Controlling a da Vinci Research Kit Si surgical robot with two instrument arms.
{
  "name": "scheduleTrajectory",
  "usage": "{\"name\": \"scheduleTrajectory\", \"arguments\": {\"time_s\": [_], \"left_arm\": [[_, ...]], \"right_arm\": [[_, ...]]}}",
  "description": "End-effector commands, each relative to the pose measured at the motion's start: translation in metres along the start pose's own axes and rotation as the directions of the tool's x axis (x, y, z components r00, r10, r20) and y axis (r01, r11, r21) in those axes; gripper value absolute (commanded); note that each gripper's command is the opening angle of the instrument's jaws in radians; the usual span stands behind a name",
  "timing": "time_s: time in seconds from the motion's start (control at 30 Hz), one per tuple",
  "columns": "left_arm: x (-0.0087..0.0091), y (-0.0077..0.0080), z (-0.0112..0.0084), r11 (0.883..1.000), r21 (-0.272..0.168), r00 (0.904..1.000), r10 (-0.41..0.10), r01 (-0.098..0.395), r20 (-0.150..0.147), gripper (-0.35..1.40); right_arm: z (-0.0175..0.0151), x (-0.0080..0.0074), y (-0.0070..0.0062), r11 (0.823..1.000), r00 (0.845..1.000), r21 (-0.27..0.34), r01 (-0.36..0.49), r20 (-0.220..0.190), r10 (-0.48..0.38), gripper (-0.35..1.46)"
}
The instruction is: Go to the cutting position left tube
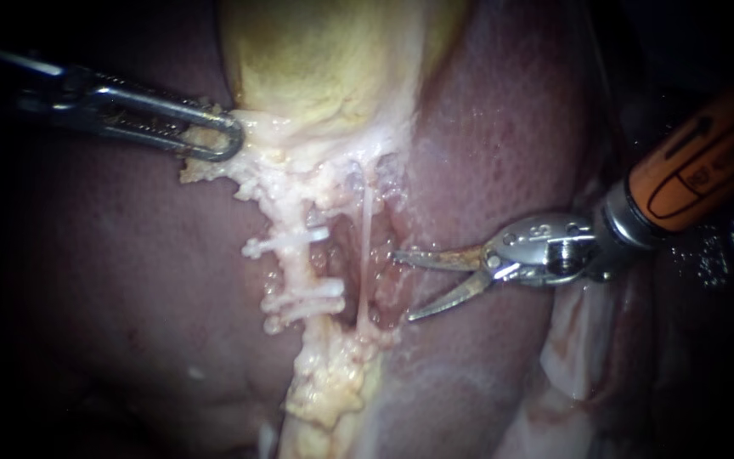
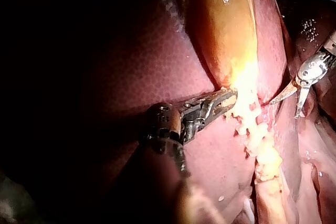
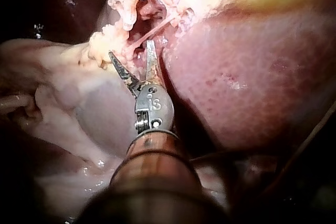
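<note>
You are aiming your right instrument (image 1: 402,286), blades wide open, at the right tube, your left instrument (image 1: 229,140) gripping the gallbladder (image 1: 324,59)

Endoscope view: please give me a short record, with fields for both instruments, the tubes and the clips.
left instrument: shut on tissue at the gallbladder edge
right instrument: open, beside the right tube, not around it
left tube: not yet reached by the right instrument
clips: white, on the left tube, above and below a bare stretch
liver: on both sides of the tubes
</note>
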Motion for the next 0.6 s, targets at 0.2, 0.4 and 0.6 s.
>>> {"name": "scheduleTrajectory", "arguments": {"time_s": [0.2,0.4,0.6], "left_arm": [[0.0000,0.0000,0.0000,1.000,0.000,1.0000,0.000,0.000,0.000,-0.35],[0.0000,0.0000,0.0000,1.000,0.000,1.0000,0.000,0.000,0.000,-0.35],[-0.0001,0.0000,-0.0001,1.000,0.000,1.0000,0.000,0.000,0.000,-0.35]], "right_arm": [[0.0012,0.0018,-0.0009,1.000,1.000,0.019,-0.005,-0.018,0.006,1.15],[0.0035,0.0017,0.0007,1.000,1.000,0.014,-0.006,-0.023,0.006,1.16],[0.0050,0.0002,0.0025,1.000,1.000,0.011,0.000,-0.019,0.000,1.18]]}}
